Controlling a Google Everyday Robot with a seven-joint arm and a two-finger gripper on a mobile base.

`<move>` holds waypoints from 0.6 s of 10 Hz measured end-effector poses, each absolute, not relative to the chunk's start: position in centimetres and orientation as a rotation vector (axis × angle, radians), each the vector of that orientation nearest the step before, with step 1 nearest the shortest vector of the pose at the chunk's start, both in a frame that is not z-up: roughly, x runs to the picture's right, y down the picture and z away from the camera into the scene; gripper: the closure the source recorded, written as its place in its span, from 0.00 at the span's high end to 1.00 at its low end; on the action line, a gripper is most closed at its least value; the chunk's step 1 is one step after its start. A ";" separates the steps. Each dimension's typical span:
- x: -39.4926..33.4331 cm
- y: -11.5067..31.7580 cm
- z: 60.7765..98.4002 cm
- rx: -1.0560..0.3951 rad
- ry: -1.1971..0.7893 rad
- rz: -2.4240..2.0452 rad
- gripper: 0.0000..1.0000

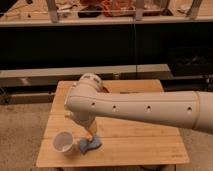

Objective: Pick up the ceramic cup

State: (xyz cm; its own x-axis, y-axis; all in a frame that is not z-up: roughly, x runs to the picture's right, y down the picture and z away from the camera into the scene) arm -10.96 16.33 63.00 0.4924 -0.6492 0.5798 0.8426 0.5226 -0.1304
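Well, I count one ceramic cup (64,142), near the front-left corner of the wooden surface (150,145), and one small blue object (90,146) just beside it. The gripper (88,132) hangs under the arm (145,107), right of the cup; open or closed, I cannot tell. Bare wood lies to the right.

White arm (150,112), dark dots (114,107); claw (91,133) below elbow (80,107)
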 end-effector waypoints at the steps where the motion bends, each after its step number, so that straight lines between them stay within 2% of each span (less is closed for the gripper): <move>1: -11.0 16.6 63.0 -0.429 -0.512 -0.950 0.80; 6: -10.8 17.7 63.7 -0.407 -0.558 -1.032 0.80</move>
